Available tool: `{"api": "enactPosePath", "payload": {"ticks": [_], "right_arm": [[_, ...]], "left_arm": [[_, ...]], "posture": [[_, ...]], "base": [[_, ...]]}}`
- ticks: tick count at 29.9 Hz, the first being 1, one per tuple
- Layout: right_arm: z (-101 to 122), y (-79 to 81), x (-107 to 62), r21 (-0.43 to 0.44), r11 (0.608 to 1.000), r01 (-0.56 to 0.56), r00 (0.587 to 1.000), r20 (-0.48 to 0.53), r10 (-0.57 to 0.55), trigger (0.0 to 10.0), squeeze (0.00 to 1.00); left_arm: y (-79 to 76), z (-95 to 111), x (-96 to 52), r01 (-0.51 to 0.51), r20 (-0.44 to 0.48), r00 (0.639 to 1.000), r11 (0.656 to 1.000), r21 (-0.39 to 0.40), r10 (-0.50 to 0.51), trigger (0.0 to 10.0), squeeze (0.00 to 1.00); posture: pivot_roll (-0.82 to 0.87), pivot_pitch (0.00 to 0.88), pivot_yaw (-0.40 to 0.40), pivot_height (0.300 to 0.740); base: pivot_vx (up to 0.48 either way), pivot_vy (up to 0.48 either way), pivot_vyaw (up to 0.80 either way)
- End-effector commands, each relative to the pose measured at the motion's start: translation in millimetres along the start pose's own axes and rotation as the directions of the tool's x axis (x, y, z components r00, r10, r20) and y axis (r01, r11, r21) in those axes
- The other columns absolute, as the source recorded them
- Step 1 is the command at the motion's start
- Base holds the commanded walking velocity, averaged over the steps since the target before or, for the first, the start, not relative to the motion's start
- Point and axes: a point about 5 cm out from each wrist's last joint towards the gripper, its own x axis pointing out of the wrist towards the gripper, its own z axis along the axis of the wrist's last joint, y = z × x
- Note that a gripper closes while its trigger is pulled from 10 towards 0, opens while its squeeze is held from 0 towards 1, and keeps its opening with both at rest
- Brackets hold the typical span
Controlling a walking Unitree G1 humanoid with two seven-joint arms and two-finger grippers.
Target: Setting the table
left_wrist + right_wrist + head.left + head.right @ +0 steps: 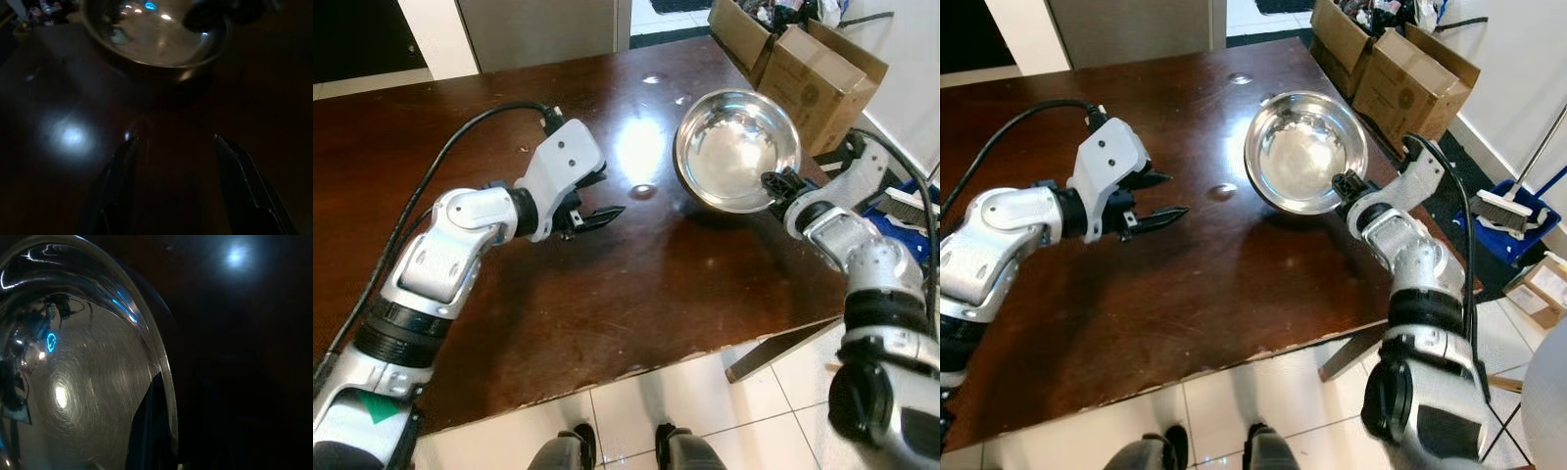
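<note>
Gripping the steel bowl (pixel 736 147) by its rim in my right gripper (pixel 775 183), jaws clenched; left gripper (pixel 597 201) hovering spread over the bench (pixel 607 294); setting barely begun, I judge

Home dining area, part storage. Dark wood table (pixel 607 284) on white tile floor (pixel 685 401). Steel bowl (pixel 736 147) held above table. Open cardboard boxes (pixel 803 59) stacked by white wall. Broom (pixel 1503 208) and blue dustpan (pixel 1513 240) on floor beside table.
</note>
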Motion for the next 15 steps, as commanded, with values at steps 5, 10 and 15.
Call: {"api": "enactPosePath", "payload": {"ticks": [5, 10, 15], "right_arm": [[-11, 3.4, 9.2, -0.047, 0.999, 0.002, 0.998, -0.066, -0.005, 10.0, 0.00], [-12, 4.6, 12.0, -0.080, 0.996, 0.030, 0.996, -0.076, -0.036, 10.0, 1.00], [-6, 4.1, 13.4, -0.064, 0.997, 0.036, 0.998, -0.055, -0.040, 10.0, 1.00]], "left_arm": [[-1.9, -2, -2.6, 0.007, -0.018, 1.000, 1.000, -0.014, -0.008, 10.0, 0.00], [-5.2, -1, -3.8, 0.017, -0.012, 1.000, 1.000, -0.020, -0.018, 10.0, 0.00], [-9.0, -3, -3.2, 0.019, -0.010, 1.000, 0.999, -0.030, -0.020, 10.0, 0.00]], "posture": [[-0.02, 0.182, 0.089, 0.740], [-0.02, 0.192, 0.086, 0.740], [-0.03, 0.204, 0.087, 0.740]], "base": [[0.000, 0.000, 0.00], [0.000, 0.000, 0.00], [0.000, 0.000, 0.00]]}}
